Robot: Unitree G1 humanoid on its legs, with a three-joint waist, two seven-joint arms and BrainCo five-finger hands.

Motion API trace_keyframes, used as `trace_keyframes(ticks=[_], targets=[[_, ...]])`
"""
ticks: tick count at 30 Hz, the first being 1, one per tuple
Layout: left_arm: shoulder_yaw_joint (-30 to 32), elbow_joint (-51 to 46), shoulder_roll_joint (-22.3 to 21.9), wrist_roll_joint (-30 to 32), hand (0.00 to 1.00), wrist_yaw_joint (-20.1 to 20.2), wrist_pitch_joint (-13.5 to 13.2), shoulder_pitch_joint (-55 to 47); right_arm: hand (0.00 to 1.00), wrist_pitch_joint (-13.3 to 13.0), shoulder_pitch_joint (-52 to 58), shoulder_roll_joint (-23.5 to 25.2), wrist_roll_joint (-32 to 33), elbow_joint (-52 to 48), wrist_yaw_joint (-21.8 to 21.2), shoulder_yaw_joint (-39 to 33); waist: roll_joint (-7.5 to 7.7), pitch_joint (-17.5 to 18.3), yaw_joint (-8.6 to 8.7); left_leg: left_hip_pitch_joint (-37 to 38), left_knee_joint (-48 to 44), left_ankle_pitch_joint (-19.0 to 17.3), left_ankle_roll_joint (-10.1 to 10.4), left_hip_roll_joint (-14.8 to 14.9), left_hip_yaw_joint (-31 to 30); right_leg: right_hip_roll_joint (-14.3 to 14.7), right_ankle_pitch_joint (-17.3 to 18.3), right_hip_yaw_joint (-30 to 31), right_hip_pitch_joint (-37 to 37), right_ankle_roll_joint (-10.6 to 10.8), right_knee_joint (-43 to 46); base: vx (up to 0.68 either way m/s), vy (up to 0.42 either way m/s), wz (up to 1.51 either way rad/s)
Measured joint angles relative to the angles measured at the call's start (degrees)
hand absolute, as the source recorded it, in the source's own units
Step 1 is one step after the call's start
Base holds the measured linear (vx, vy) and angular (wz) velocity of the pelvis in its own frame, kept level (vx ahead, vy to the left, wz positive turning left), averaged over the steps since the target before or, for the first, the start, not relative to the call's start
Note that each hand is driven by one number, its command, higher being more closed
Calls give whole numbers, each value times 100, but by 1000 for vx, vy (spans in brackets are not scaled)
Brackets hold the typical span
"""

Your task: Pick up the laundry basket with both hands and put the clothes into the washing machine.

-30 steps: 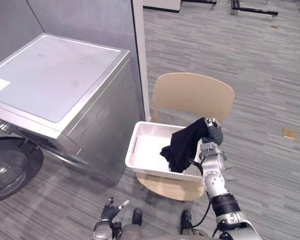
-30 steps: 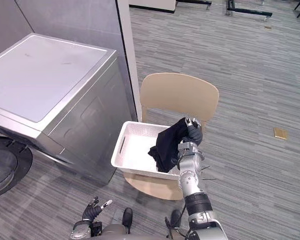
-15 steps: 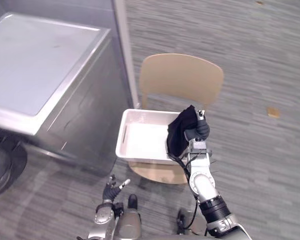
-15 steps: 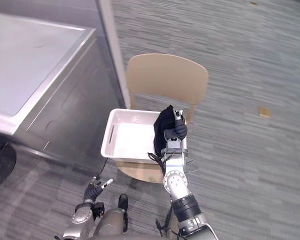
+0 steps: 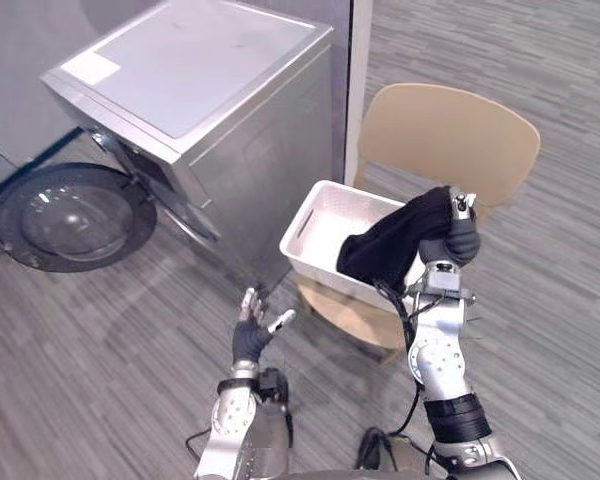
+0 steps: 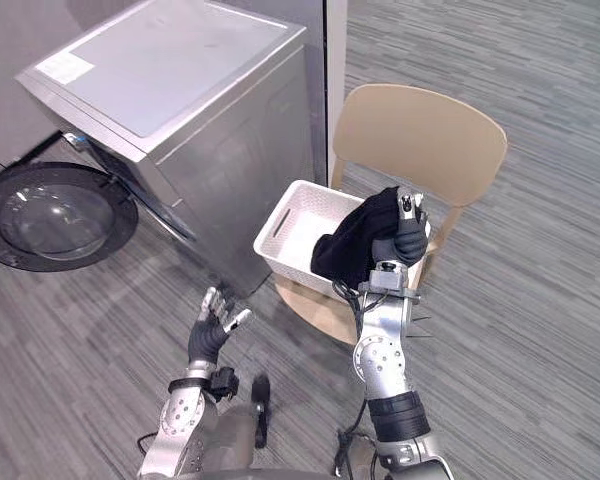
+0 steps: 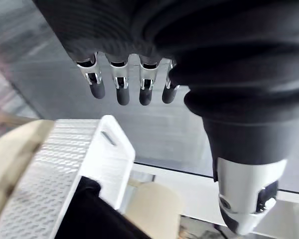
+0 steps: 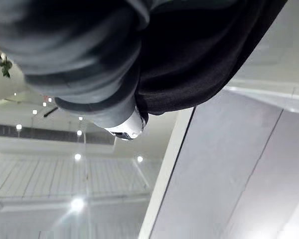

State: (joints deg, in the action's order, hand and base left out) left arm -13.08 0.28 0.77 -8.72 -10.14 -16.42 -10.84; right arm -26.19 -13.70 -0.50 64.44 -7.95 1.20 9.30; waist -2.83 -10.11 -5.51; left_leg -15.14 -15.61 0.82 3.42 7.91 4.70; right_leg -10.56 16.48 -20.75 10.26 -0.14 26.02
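Washing machine [image 5: 195, 60] stands at the far left, its round door [image 5: 65, 215] swung wide open and low to the floor. From this angle the drum mouth barely shows.

Laundry basket [image 5: 325, 268] sits on the seat of a tan chair [image 5: 450, 130], just beside the machine's right flank. Neither hand is on its handles, so the two-handed lift is not in evidence here.

Right hand [image 5: 460, 240] is raised over the basket's near right corner, fingers curled tight round a black garment [image 5: 395, 240]. The cloth is bunched in the fist and drapes down to the left, its lower end hanging over the basket rim. I cannot tell whether it touches the rim or hangs just clear. The right wrist view shows the same dark cloth [image 8: 204, 55] wrapped close over the hand.

Left hand [image 5: 250, 338] hovers at about the basket's height in front of the machine, well apart from the basket, palm forward. Its fingers [image 7: 121, 89] are straight in a row with the thumb [image 7: 244, 209] held off to the side. It holds nothing.

Progress, as I judge it:
- The door is open and one garment is out of the basket and in hand.
- What shows of the basket floor is bare white; the garment hides the rest.
- The garment has yet to cross to the door side and go into the drum.
- The loading is therefore roughly half done, with the carry and release left.
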Motion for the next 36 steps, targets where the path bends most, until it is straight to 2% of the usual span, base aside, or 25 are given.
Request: trace_keyframes(ticks=[1, 2, 4, 5, 6, 10, 13, 15, 21, 22, 26, 29, 36], targets=[[5, 3, 35, 50, 0, -20, -59, 241, 100, 13, -76, 4, -85, 0, 1, 18, 3, 0, 8, 196, -19, -178, -24, 0, 33, 6, -147, -12, -92, 28, -194, -60, 111, 8], [-48, 23, 62, 58, 0, -68, -88, 415, 100, 19, -108, 8, -147, 0, 2, 34, 1, 4, 35, 411, 150, -209, -37, 8, 79, 33, -289, -11, -204, 77, -407, -77, 170, -1], [-247, 38, 81, 110, 0, -160, -148, 680, 100, 18, -131, 10, -236, -1, 2, 77, -119, 207, 171, 794, 1021, -168, 33, 28, 211, 189, -581, -22, -323, 246, -880, -50, 174, -3], [-385, 153, 150, 237, 0, -234, -165, 929, 100, 15, -139, 24, -273, -3, 5, 79, -86, 308, 200, 923, 1469, 22, 226, -16, 283, 197, -743, 2, -315, 303, -1061, -54, 247, -12], [-652, 383, 259, 461, 0, -298, -160, 1320, 100, 34, -216, 67, -309, -3, 10, 107, -9, 366, 213, 1030, 1808, 207, 147, -105, 346, 205, -990, 54, -372, 396, -1384, -41, 206, -10], [-954, 756, 414, 1133, 0, -398, -25, 1784, 100, 123, -554, 155, -309, -3, 17, 494, 89, 422, 328, 1272, 1964, 302, 70, -314, 419, 140, -1308, 141, -708, 566, -1874, -13, 160, -6], [-1212, 1295, 416, 1528, 0, -429, 50, 2294, 100, 193, -959, 153, -309, -5, 13, 917, 134, 563, 341, 1397, 2072, 344, 10, -373, 486, 146, -1464, 241, -862, 608, -2138, -1, 70, -10], [-1500, 1747, 443, 1776, 0, -501, 160, 2686, 100, 257, -1276, 160, -304, -6, -2, 1260, 165, 609, 409, 1426, 2086, 356, 5, -357, 518, 197, -1556, 323, -913, 570, -2268, -16, 21, -9], [-1897, 2521, 447, 2115, 0, -649, 348, 3459, 100, 299, -1407, 177, -189, -6, 5, 1791, 214, 660, 474, 1499, 2092, 388, 49, -261, 644, 360, -1734, 500, -990, 487, -2499, -20, -9, -17], [-1897, 2568, 444, 2163, 100, -668, 385, 3572, 100, 290, -1416, 191, -178, -6, 6, 1880, 212, 681, 481, 1516, 2093, 397, 62, -210, 651, 400, -1762, 515, -1015, 460, -2544, -25, -28, -6], [-1877, 3052, 401, 2431, 100, -970, 545, 4122, 100, 298, -1531, 235, -12, -6, 10, 2459, 216, 708, 481, 1498, 2096, 444, 135, -94, 650, 555, -1827, 529, -1017, 367, -2620, -34, -35, -5], [-1838, 3093, 403, 2466, 100, -1135, 624, 4194, 100, 301, -1539, 235, 34, -7, -12, 2612, 223, 715, 474, 1491, 2096, 475, 183, -10, 638, 611, -1845, 527, -1017, 339, -2633, -7, -9, -1], [-1694, 2923, 399, 2216, 100, -1145, 644, 3940, 100, 303, -1400, 229, 205, -16, -164, 2670, 223, 715, 480, 1486, 2096, 491, 209, 25, 623, 651, -1848, 530, -1013, 332, -2635, 0, 0, 0]])
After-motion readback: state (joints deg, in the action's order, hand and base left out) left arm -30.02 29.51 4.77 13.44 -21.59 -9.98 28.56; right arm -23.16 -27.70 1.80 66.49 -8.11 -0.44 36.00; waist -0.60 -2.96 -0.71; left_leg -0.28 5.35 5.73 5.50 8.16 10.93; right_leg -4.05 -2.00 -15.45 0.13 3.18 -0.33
